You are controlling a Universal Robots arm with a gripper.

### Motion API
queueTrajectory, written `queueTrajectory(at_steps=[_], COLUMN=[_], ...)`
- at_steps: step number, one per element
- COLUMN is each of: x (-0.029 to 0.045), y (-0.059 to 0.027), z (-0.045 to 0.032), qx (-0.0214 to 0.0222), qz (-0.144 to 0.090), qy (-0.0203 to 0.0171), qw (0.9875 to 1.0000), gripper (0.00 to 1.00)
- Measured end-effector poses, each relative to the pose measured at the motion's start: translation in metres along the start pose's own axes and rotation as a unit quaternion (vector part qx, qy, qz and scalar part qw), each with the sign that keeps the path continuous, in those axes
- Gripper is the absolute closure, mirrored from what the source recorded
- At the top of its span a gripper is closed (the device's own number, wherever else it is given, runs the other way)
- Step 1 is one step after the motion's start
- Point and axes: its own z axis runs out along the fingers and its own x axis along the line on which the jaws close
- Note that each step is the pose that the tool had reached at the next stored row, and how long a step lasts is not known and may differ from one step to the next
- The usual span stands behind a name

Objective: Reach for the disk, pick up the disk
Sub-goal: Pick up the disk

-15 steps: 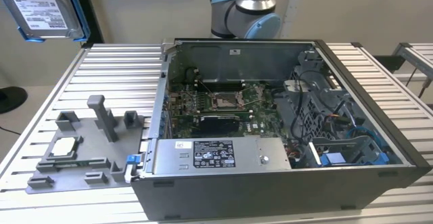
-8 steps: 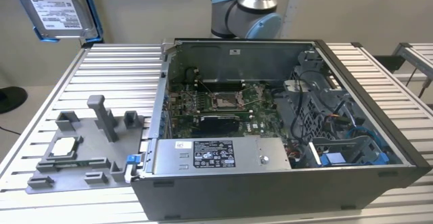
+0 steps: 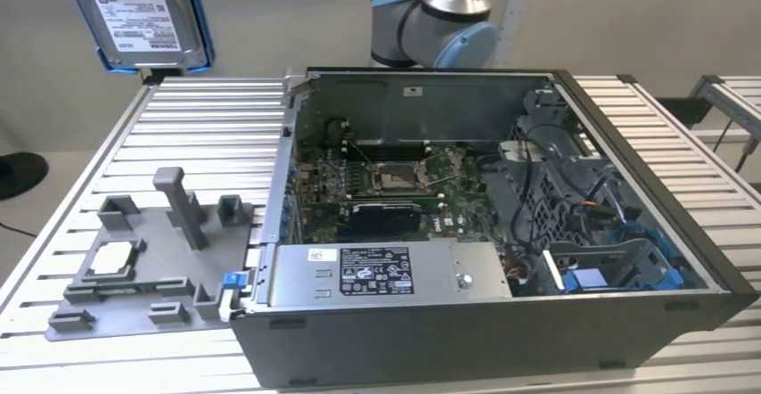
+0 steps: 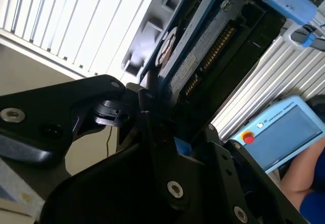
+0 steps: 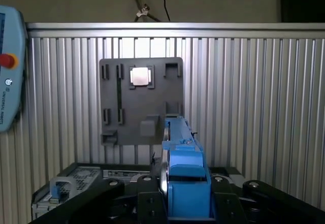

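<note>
The flat rectangular silver metal disk (image 3: pixel 141 15) has a white label with dark print and blue plastic side rails. The gripper (image 5: pixel 187 203) is black. The ribbed metal worktop (image 3: pixel 202 127) is pale silver, striped by its slats. The moulded plastic fixture plate (image 3: pixel 131 278) is plain grey, and the small square chip (image 3: pixel 113 256) is white-silver. The open computer case (image 3: pixel 476 345) is dark grey, its circuit board (image 3: pixel 393 176) green, its long metal box (image 3: pixel 476 265) grey with a white sticker.

**Disk held in the claw**

The black claw (image 4: pixel 152 107) is closed on the disk (image 4: pixel 203 46), whose circuit-board side with a blue rail faces the camera. Behind the disk lie the ribbed metal surface (image 4: pixel 66 16) and a blurred grey fixture plate (image 4: pixel 152 31). Near the disk are a pendant (image 4: pixel 284 132) with a red button (image 4: pixel 248 138), and a person's arm (image 4: pixel 304 183).
</note>
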Motion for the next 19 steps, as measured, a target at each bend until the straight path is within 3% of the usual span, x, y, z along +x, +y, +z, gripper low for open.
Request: queueTrajectory(at_steps=[19], x=[-0.0008], y=[-0.0793], z=[0.0001], qx=[0.0000], qz=[0.000], qy=[0.0000], qw=[1.0000], gripper=[1.00])
